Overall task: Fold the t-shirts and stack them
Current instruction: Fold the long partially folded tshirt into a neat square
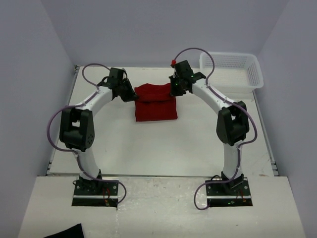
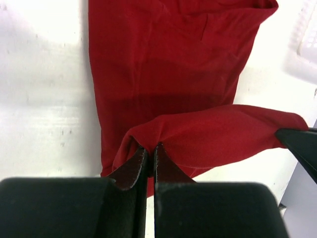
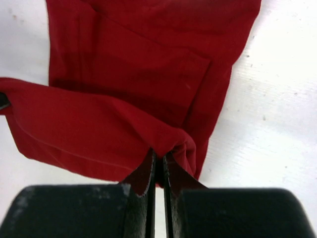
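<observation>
Progress looks partial: the dark red t-shirt (image 1: 156, 106) lies already narrowed at the far middle of the counter (image 1: 163, 148). Your left jaws and right jaws are each clamped on a near corner, lifting that edge. The crosswise fold and stacking remain.

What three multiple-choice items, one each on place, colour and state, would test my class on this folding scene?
1. Where on the table is the white basket? A far right B near left C centre
2. The t-shirt is: A blue B dark red C green
3. The left pincer and right pincer are: A wide open B shut on the t-shirt C out of view
Answers: 1 A, it sits at the far right corner. 2 B, the cloth is dark red. 3 B, both wrist views show cloth pinched.
</observation>
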You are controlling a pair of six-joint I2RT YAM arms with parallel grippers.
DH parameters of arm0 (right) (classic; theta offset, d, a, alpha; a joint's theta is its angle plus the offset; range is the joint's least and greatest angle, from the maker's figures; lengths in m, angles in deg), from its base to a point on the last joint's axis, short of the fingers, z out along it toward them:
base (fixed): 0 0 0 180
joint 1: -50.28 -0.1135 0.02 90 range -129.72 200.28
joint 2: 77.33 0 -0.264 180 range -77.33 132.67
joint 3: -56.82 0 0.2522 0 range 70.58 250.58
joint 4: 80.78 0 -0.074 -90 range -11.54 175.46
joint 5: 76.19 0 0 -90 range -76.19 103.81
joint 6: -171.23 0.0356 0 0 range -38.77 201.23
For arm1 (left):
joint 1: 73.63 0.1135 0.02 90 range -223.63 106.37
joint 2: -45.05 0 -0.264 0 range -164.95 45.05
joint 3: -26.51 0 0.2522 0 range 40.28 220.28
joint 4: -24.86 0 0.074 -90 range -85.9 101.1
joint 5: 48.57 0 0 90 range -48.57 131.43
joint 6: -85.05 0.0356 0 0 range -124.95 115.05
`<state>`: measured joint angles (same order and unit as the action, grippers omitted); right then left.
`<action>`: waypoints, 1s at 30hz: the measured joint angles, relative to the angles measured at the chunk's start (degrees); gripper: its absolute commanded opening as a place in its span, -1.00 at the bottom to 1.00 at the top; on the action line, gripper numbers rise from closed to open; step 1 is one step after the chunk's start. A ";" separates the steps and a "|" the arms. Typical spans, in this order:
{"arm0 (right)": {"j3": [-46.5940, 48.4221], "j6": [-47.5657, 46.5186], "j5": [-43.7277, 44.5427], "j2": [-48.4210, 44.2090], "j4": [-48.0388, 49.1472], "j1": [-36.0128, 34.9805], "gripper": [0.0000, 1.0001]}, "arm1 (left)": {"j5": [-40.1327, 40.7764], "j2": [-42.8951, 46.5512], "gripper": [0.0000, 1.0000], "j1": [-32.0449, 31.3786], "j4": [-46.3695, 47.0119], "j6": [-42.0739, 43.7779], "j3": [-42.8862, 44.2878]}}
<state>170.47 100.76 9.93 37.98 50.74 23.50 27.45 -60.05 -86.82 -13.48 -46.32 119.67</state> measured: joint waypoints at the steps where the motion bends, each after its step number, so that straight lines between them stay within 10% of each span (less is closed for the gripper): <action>1: 2.45 -0.50 -0.74 1.68 -0.44 0.55 -1.00 | -0.17 -1.44 -1.00 0.20 0.35 0.00 1.40; 9: 24.52 -3.37 -4.13 17.59 -5.62 5.20 -1.00 | -0.87 -17.86 -1.00 0.96 -0.09 0.50 20.55; 22: 18.93 -3.74 -5.14 15.26 -6.91 5.25 -1.00 | -2.10 -16.31 -1.00 0.79 -0.24 0.66 20.11; 30: 3.17 -2.38 -4.33 -0.39 -4.96 2.54 -1.00 | -2.03 -0.31 -1.00 -0.92 -0.24 0.50 7.45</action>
<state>173.64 98.37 5.60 37.59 45.78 26.03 25.42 -60.35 -87.74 -13.72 -45.81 127.12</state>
